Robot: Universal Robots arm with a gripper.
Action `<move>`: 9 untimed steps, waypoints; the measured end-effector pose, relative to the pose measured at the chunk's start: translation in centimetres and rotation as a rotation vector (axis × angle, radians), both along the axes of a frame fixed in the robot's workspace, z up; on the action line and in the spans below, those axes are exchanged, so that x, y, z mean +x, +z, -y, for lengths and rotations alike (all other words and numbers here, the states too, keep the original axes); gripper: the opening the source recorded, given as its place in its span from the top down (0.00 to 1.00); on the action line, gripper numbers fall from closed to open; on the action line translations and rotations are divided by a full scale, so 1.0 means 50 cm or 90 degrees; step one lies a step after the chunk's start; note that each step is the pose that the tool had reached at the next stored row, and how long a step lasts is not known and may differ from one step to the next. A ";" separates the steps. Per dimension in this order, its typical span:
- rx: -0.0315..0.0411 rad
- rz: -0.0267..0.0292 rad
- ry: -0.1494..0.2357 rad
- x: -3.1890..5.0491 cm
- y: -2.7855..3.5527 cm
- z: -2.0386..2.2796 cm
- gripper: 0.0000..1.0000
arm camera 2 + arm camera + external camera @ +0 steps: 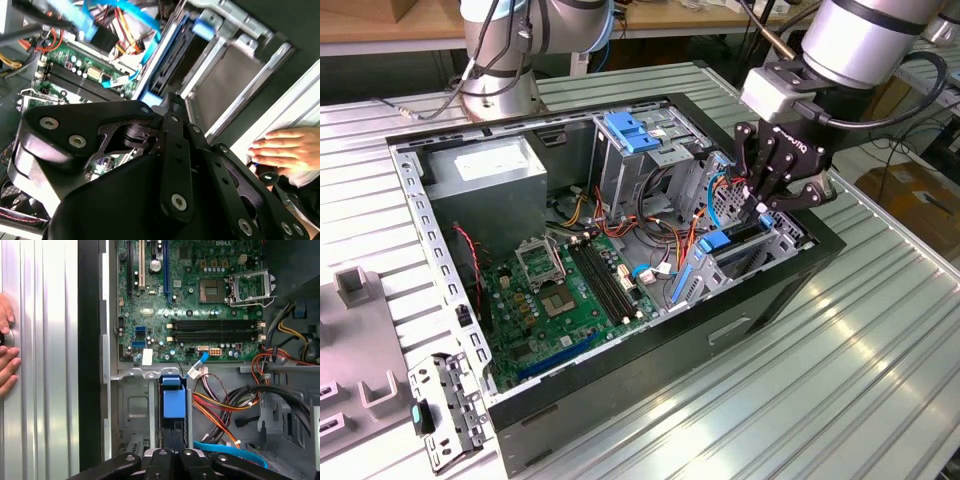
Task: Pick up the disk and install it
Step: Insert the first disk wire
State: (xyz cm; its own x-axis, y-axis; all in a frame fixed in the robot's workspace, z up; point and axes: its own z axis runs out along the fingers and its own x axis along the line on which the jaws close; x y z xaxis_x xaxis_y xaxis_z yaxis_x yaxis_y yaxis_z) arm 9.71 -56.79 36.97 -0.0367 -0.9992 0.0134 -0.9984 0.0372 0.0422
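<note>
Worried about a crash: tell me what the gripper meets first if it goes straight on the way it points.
Most likely the disk, standing on edge in the drive bay directly beneath the gripper. Depth is unclear, so they may already be touching.

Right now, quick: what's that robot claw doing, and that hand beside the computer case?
Gripper: closed, pinching the disk edge-on.
Person's hand: resting on the ribbed table; whether it holds anything cannot be told.

Wire bundle [225,405] crowds the drive cage [740,262] beside the gripper [760,205]; motherboard [560,290] area open; a person's hand [287,150] flanks the case [650,400] outside.
</note>
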 end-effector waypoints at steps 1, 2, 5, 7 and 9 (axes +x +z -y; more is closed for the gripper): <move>0.0000 0.0000 0.000 0.006 0.000 0.0000 0.89; 0.0000 0.0000 0.000 0.015 0.000 -0.0001 0.89; 0.0001 0.0000 0.023 0.015 0.000 0.0000 0.89; -0.0001 -0.0001 0.049 0.015 0.003 0.0000 0.89; 0.0001 -0.0001 0.063 0.015 0.016 -0.0001 0.89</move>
State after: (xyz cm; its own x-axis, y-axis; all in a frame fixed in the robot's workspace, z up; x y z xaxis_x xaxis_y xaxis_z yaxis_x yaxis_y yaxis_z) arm 10.48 -56.78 37.78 0.0629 -0.9979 0.0133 -0.9972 -0.0623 0.0423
